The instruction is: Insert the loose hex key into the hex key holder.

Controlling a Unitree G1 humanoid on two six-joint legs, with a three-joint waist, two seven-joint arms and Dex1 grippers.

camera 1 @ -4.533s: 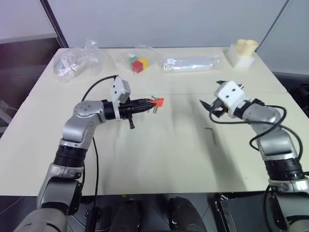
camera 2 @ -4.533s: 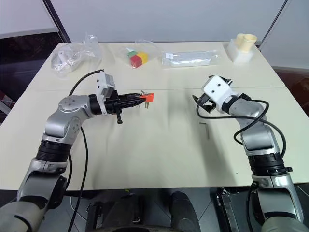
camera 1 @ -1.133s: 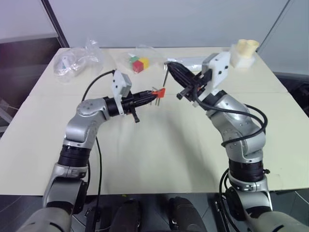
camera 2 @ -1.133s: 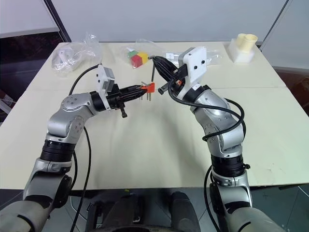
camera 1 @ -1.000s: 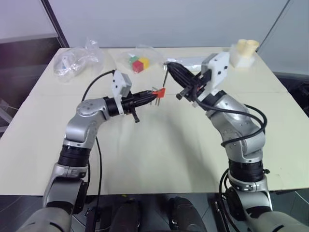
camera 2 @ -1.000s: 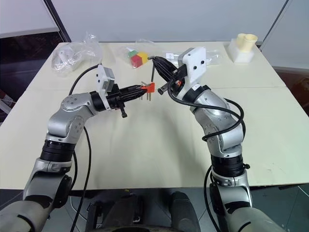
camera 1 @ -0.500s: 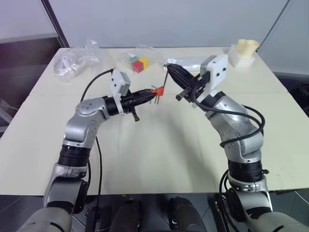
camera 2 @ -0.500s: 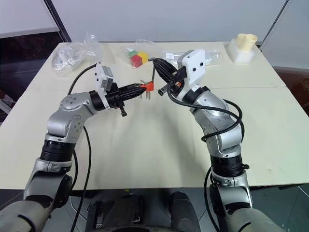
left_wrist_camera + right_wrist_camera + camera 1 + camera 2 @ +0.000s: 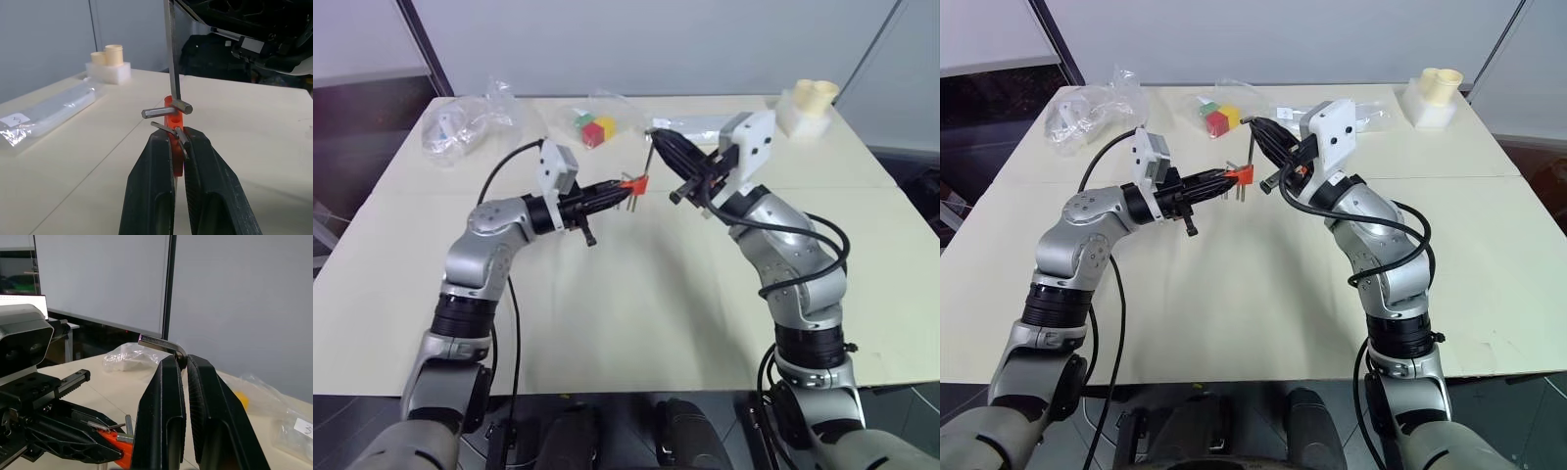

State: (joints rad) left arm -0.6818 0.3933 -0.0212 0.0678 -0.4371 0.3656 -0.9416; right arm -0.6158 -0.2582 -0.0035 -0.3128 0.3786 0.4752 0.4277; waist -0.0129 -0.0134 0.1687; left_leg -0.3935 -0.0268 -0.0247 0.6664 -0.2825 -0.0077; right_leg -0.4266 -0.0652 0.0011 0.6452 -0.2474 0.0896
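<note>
The two head views look forward and down over the table. Each wrist view looks closely along its own fingers; all share the hex key holder.

Red-orange hex key holder, grey loose hex key, cream table

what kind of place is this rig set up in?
Probably a lab or test room: one plain pale table against bare grey wall panels, with bagged test items along its far edge, such as coloured cubes, and an unbagged foam block of cups.
</note>
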